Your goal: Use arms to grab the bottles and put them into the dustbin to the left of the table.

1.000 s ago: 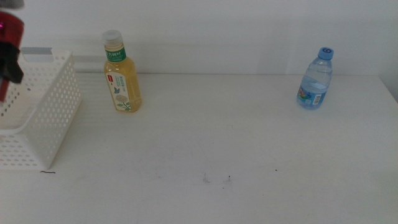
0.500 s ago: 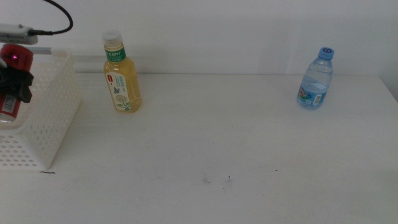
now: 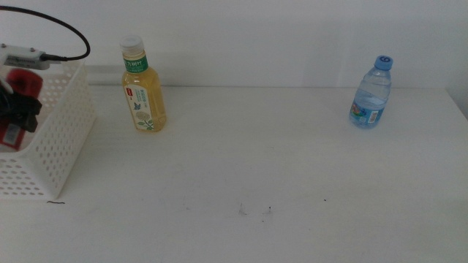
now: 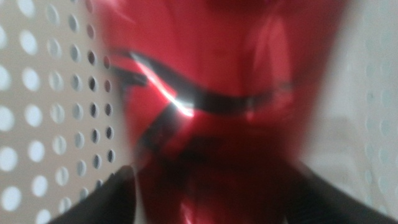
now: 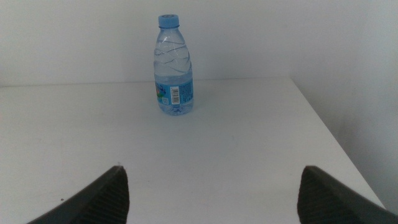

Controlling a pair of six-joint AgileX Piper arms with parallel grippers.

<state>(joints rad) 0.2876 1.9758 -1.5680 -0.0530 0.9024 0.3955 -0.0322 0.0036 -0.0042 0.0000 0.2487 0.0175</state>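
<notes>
White table [image 3: 256, 161] lies open; left end effector [image 3: 18, 109] pinches red can [image 4: 217, 93] inside dustbin [image 3: 55, 139].

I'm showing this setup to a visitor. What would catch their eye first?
Probably the red can held by the left gripper inside the white dustbin at the table's left edge. Next, the yellow tea bottle upright beside the dustbin and the water bottle far right.
</notes>
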